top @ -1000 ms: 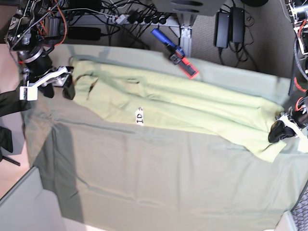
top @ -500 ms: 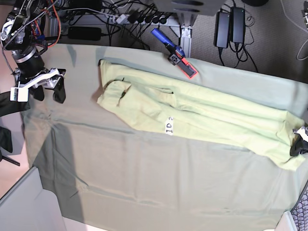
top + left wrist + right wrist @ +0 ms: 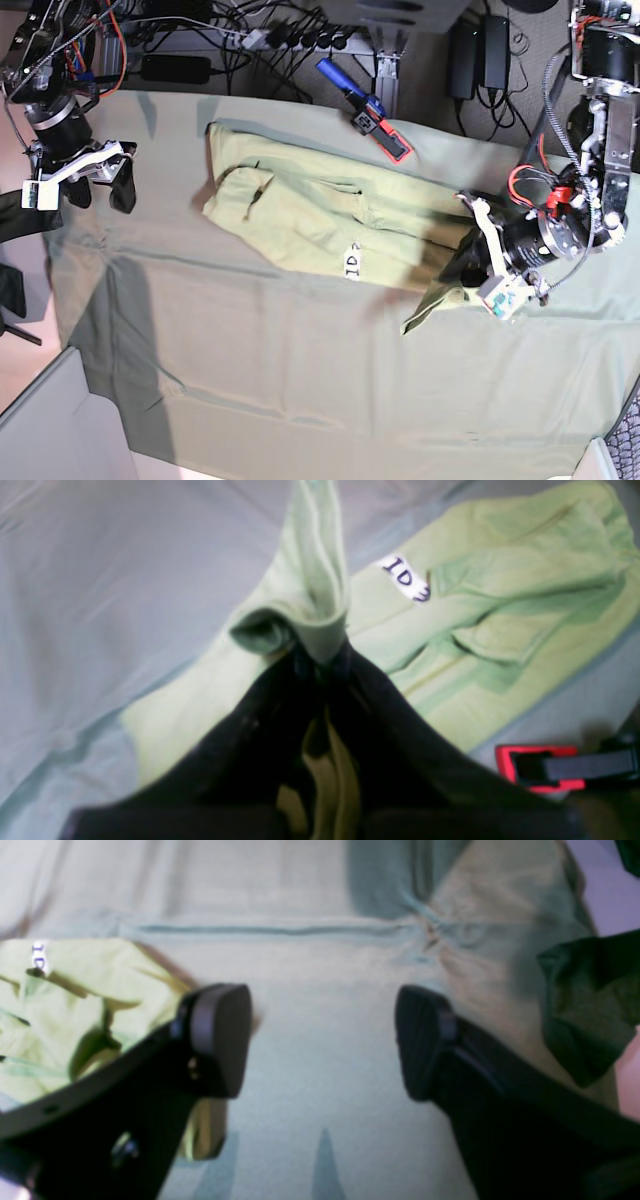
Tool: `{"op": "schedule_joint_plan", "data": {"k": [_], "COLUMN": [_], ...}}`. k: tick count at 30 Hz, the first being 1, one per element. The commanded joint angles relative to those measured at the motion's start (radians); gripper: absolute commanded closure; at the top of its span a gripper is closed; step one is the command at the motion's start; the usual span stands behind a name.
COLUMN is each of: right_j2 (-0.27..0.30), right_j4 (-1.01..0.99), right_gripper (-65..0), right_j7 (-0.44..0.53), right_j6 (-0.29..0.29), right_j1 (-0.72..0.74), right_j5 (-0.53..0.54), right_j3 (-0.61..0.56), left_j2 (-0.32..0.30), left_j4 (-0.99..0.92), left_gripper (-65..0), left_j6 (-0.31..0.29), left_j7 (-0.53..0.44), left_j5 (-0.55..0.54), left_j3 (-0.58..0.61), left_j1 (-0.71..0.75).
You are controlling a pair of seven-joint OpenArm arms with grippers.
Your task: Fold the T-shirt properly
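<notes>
- T-shirt (image 3: 310,205): light yellow-green, lies crumpled on the grey-green tablecloth (image 3: 300,380), in the far half of the table as the base camera sees it.
- White tag (image 3: 351,262) with black marking faces up, near the shirt's near edge.
- Left gripper (image 3: 470,270): at the shirt's right end in the base view, over the tablecloth. The left wrist view shows its fingers (image 3: 320,665) clenched on a bunched fold of shirt fabric, which rises between the black tips.
- A flap of the shirt trails from that grasp down toward the cloth, ending in a point.
- Right gripper (image 3: 98,188): at the table's far left corner in the base view, apart from the shirt. In the right wrist view its two pads (image 3: 220,1035) stand wide, released, with only tablecloth between them.
- Blue and red tool (image 3: 365,112): on the table's far edge, just beyond the shirt.
- Dark garment (image 3: 585,1010): at the table edge beside the right gripper.
</notes>
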Motion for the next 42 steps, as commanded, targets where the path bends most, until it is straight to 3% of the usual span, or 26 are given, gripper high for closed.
{"op": "schedule_joint_plan", "data": {"k": [1,6,10,11,14,15,16,21,25,32,35,42], "right_j2": [0.016,0.016,0.016,0.016,0.016,0.016,0.016,0.015,-0.017,-0.128,-0.174,-0.268], "right_j4": [0.016,0.016,0.016,0.016,0.016,0.016,0.016,0.016,0.014,-0.04,-0.05,-0.098], "right_gripper": [-44.5,-44.5,-44.5,-44.5,-44.5,-44.5,-44.5,-44.5,-44.5,-44.5,-44.5,-44.5], "right_j7": [0.02,0.018,0.019,0.02,0.023,0.023,0.022,-0.011,-0.011,-0.011,-0.011,-0.01], "right_j6": [0.055,0.055,0.055,0.055,0.055,0.055,0.055,0.055,0.055,0.055,0.056,0.06], "right_j1": [0.005,0.005,0.006,0.006,0.005,0.005,0.005,0.005,0.008,0.008,0.008,0.037], "right_j5": [0.013,0.014,0.015,0.016,0.016,0.018,0.025,0.089,0.108,0.114,0.127,0.127], "right_j3": [0.01,0.01,0.01,0.01,0.01,0.01,0.01,0.01,0.01,0.01,0.01,0.007], "left_j2": [0.011,0.04,0.04,0.04,0.04,0.04,0.04,0.047,0.094,0.106,0.087,-0.027], "left_j4": [0.014,-0.013,-0.067,-0.076,-0.094,-0.095,-0.095,-0.091,-0.09,-0.035,0.006,0.013], "left_gripper": [0.0,0.0,0.0,-3.7,-33.9,-40.0,-42.0,-42.0,-41.9,-41.9,-41.9,-41.9], "left_j6": [0.003,0.008,0.011,0.011,0.037,0.05,0.053,0.05,-0.009,-0.008,-0.008,-0.008], "left_j7": [-0.032,-0.06,-0.069,-0.079,-0.1,-0.099,-0.098,-0.1,-0.099,-0.087,-0.072,-0.061], "left_j5": [-0.003,0.097,0.105,0.107,0.101,0.085,0.065,-0.095,-0.107,-0.085,-0.085,-0.163], "left_j3": [0.009,0.039,0.039,0.039,0.039,0.039,0.039,0.071,0.121,0.112,0.058,-0.032], "left_j1": [-0.014,-0.014,-0.014,-0.014,-0.013,-0.013,-0.011,-0.013,-0.014,-0.017,-0.017,-0.017]}}
